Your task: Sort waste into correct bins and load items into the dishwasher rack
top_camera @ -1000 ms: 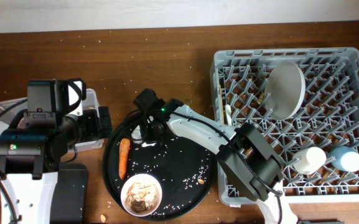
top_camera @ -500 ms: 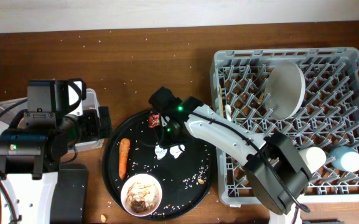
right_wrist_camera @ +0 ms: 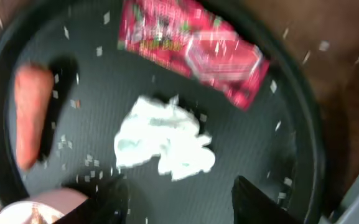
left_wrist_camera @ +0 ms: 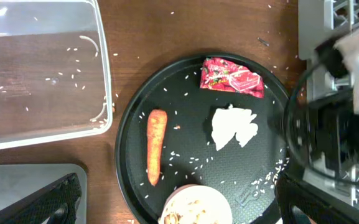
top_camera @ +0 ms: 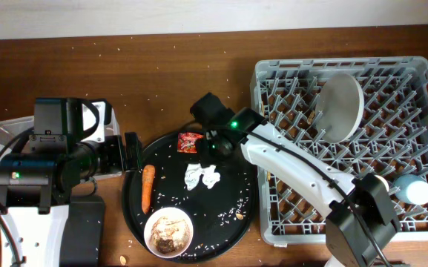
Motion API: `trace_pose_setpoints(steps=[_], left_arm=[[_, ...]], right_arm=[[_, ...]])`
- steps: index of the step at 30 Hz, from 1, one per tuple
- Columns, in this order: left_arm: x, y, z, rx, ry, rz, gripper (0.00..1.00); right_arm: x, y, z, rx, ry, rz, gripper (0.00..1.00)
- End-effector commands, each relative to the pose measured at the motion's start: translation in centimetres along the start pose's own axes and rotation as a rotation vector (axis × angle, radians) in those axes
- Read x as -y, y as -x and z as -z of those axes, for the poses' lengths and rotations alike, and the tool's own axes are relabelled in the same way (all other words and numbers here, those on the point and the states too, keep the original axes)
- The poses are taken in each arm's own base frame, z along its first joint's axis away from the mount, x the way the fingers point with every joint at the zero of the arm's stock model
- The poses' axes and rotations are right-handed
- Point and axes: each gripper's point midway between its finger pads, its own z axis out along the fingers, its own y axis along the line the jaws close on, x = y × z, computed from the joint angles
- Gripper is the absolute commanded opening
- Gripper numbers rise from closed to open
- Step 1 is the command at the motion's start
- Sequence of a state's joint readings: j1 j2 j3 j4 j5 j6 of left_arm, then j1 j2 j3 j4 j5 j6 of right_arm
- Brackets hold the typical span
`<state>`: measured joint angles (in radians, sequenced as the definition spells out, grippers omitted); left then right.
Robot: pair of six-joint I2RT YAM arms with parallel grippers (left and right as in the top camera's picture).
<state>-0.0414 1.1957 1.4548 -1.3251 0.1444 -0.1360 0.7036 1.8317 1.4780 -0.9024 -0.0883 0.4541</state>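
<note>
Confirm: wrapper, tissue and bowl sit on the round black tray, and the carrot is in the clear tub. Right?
One thing is wrong. The carrot is not in the clear tub; it lies on the round black tray, left of the tissue, as the left wrist view shows. The wrapper, tissue and bowl are on the tray, as you said.

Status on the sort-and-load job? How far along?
Done: plate and blue cup in the rack. In hand: nothing; right gripper open over the round tray. To do: red wrapper, tissue, carrot, bowl of scraps, all on that tray.
</note>
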Motion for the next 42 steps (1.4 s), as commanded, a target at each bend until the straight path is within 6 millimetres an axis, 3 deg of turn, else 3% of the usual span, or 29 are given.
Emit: trace_pose_setpoints(steps=[1,2,3,6,7,8,9,10,12,14,15,17,19,20,21,23,24,26,28,30,31,33,34,36,40,42], left_arm=[[-0.5,-0.4,-1.7,-0.056,0.019,0.016,0.99],[-0.5,-0.8,-2.4,-0.085,0.019,0.012,0.95],[0.0,-1.4,-3.7,-0.127,0.014,-0.007,0.92],[3.8,-1.3,-8.1,-0.166,-0.042,-0.135,0.89],[6.2,-2.1,-10.7,-0.214,-0.060,-0.212,0.82],[7.5,-3.2,-12.7,-0.262,-0.051,-0.267,0.82],[8.6,-4.1,-14.3,-0.304,-0.056,-0.307,0.82],[10.1,-5.6,-17.2,-0.358,-0.031,-0.376,0.81],[11.1,-8.1,-21.5,-0.430,0.056,-0.484,0.76],[11.9,-10.8,-25.2,-0.499,0.083,-0.546,0.72],[11.8,-12.2,-26.4,-0.541,0.096,-0.564,0.56],[11.6,-13.0,-27.4,-0.561,0.116,-0.580,0.41],[11.2,-12.3,-26.9,-0.553,0.148,-0.584,0.00],[11.1,-11.2,-25.5,-0.557,0.155,-0.566,0.00],[10.5,-7.6,-22.1,-0.510,0.157,-0.483,0.00],[8.1,-2.9,-17.3,-0.397,0.149,-0.360,0.00],[5.8,-0.9,-14.4,-0.338,0.151,-0.276,0.00],[-0.4,2.6,-9.1,-0.181,0.174,-0.064,0.00],[-4.3,4.3,-7.7,-0.102,0.216,0.051,0.00],[-9.7,5.5,-8.2,-0.069,0.372,0.131,0.00],[-11.4,5.9,-8.5,-0.058,0.393,0.171,0.07],[-13.4,6.0,-9.4,-0.071,0.414,0.215,0.63],[-14.1,5.9,-9.8,-0.083,0.427,0.225,0.84],[-12.9,6.4,-9.9,-0.069,0.358,0.226,0.84],[-3.8,6.1,-12.0,-0.111,0.132,0.003,0.81],[1.8,3.4,-14.4,-0.193,0.077,-0.177,0.80]], right_arm=[[1.7,1.8,-0.4,0.062,-0.054,-0.058,0.53],[2.6,1.9,-0.2,0.059,-0.065,-0.122,0.54],[3.9,2.5,1.5,0.081,-0.067,-0.179,0.55],[5.5,2.9,12.9,0.291,-0.015,-0.178,0.62],[7.2,1.1,19.4,0.426,-0.035,-0.202,0.78],[8.1,-0.1,22.1,0.485,-0.046,-0.217,0.95],[8.6,-1.4,24.7,0.546,-0.039,-0.227,0.99],[8.8,-3.0,26.9,0.597,-0.020,-0.229,0.99],[9.0,-4.5,28.4,0.624,-0.009,-0.227,0.99],[9.0,-4.5,28.4,0.625,-0.008,-0.227,0.99],[9.0,-4.4,28.2,0.617,-0.011,-0.228,0.99],[9.0,-3.8,27.0,0.579,-0.027,-0.230,0.99],[9.1,-3.2,25.6,0.536,-0.045,-0.232,0.99],[9.0,-2.8,24.4,0.499,-0.051,-0.232,0.99],[8.3,-2.5,23.2,0.449,-0.019,-0.224,0.99],[7.9,-2.7,22.9,0.430,-0.001,-0.220,0.99],[7.8,-2.8,24.2,0.474,0.012,-0.217,0.99],[9.4,-3.8,29.2,0.673,-0.032,-0.238,0.99],[9.8,-4.7,30.9,0.732,-0.029,-0.242,0.99],[9.8,-4.9,31.2,0.739,-0.026,-0.242,0.99],[9.8,-4.7,30.9,0.733,-0.029,-0.242,0.99],[9.8,-4.3,30.2,0.710,-0.038,-0.243,0.99],[9.8,-3.9,29.6,0.690,-0.047,-0.244,0.99],[9.8,-3.1,28.1,0.645,-0.067,-0.245,0.99],[9.4,-1.3,23.7,0.508,-0.082,-0.253,0.99],[7.2,-1.5,20.9,0.380,0.009,-0.162,0.99]])
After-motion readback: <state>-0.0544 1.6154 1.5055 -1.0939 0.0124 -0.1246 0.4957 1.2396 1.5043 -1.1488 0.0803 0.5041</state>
